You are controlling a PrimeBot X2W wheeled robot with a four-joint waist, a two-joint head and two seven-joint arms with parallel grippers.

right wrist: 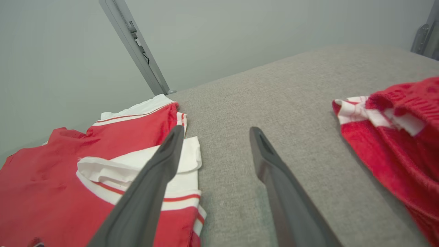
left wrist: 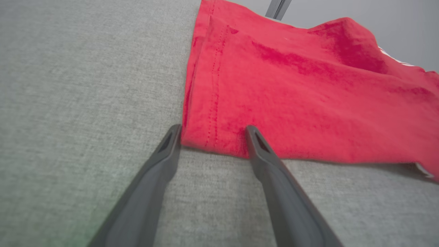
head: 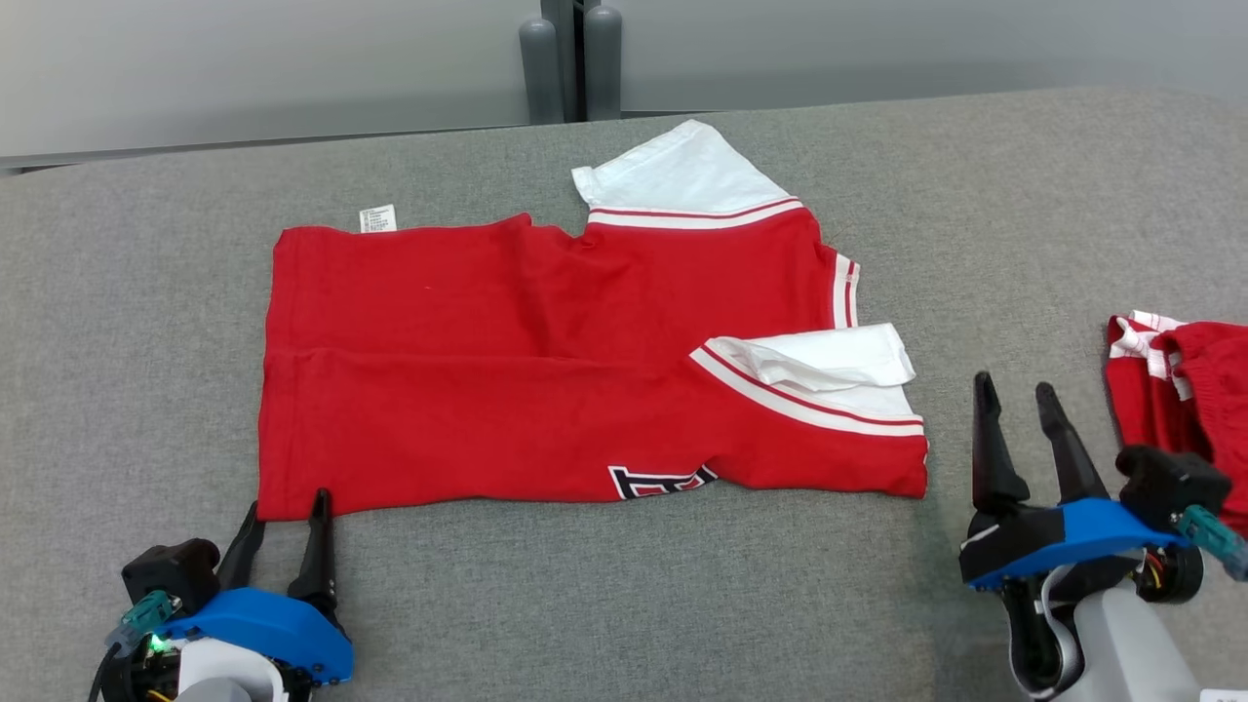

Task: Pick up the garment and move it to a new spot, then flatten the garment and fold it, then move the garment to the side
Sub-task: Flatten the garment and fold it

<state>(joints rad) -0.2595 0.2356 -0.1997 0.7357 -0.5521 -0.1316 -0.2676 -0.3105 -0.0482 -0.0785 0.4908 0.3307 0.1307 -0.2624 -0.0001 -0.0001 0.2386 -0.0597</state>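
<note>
Here, the left end effector (head: 288, 502) is standing released, its two dark fingers spread apart and gripping nothing. Its tips are sitting at the near left corner of the shirt (head: 546, 390). In the left wrist view that corner is lying just between the tips, one tip beside the side hem and the other at the near hem. Whether they are touching the cloth cannot be told.

The right end effector (head: 1014, 383) is likewise released and empty. Its fingers are pointing away from the robot over bare worktop (head: 146, 341), just beside the shirt's near right corner.

The red shirt is lying spread out in the middle of the grey cloth-covered worktop, its length running left to right. A white tag (head: 377, 218) is poking out at its far left edge. A white far sleeve (head: 682, 175) with red stripes is sticking out at the far right. A second white sleeve (head: 829, 361) is lying folded in over the red cloth near the right end. A black and white print (head: 658, 480) is peeking out at the near hem.

To the right, well apart from the shirt, another red and white garment (head: 1189, 390) is lying bunched at the worktop's edge. Beyond the far edge, two grey posts (head: 570, 63) are standing against a pale wall (head: 244, 68).
</note>
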